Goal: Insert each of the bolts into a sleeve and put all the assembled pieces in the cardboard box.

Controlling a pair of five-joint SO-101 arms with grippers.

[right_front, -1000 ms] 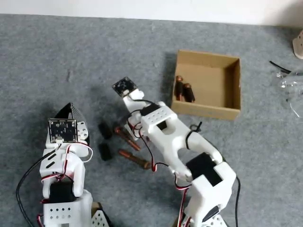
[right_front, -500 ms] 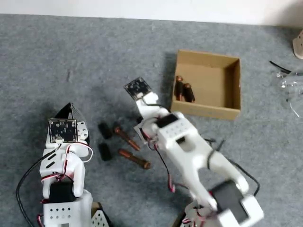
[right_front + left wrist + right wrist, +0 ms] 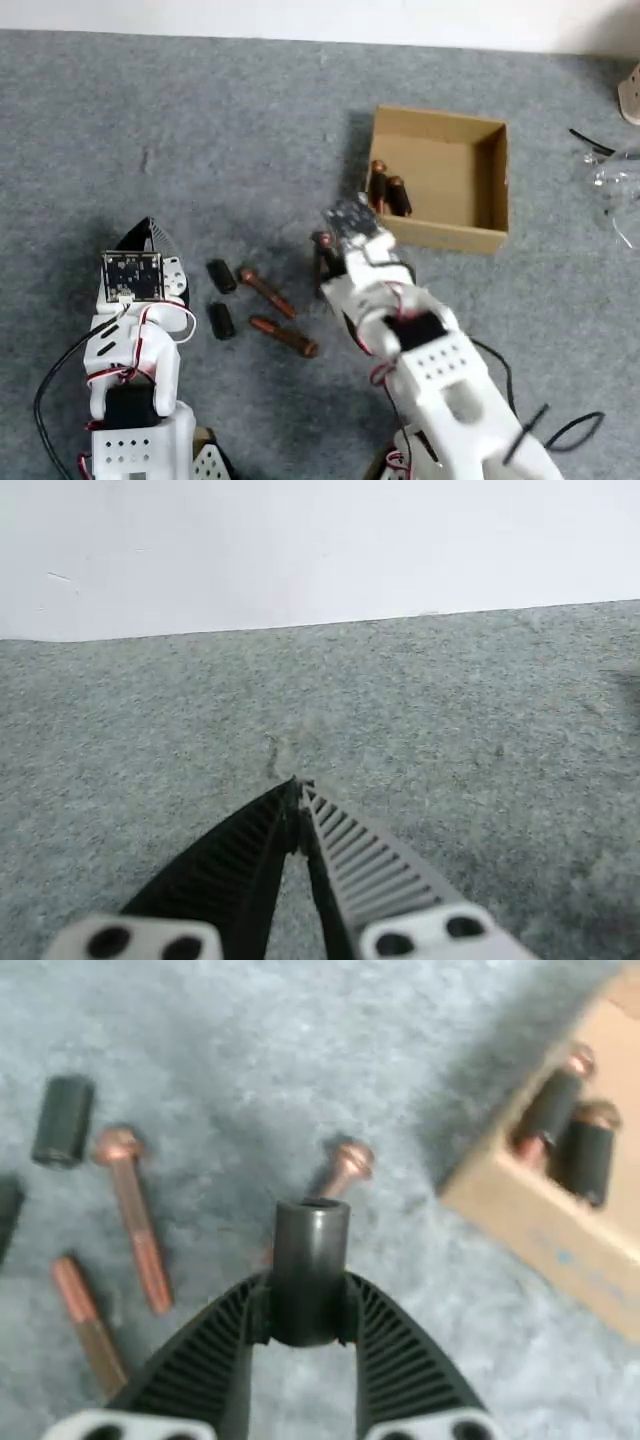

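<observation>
First, check the grip: ribbed fingers [image 3: 215,1345] of right gripper [image 3: 306,1305] closed narrow on sleeve [image 3: 310,1245], bore end pointing away from the wrist. Grip at mid-body, never at the rim, to leave the bore free. Line up the bore with bolt [image 3: 347,1160] just beyond; contact between the two cannot be told. Approach along the shank axis to avoid jamming the smooth, hard, dark tube on a tilted copper-coloured shank. Press gently, as a round sleeve will likely twist between the ribs if pushed off-centre.

Note second bolt [image 3: 130,1210] and third bolt [image 3: 88,1325], with domed heads and slim shanks, and spare sleeve [image 3: 62,1120] on short-pile grey carpet [image 3: 250,1050]. Find box [image 3: 530,1230] nearby: plain cardboard, open top, assembled pieces [image 3: 570,1135] inside. Leave left gripper [image 3: 300,795] parked well apart, fingers pressed together on nothing.
</observation>
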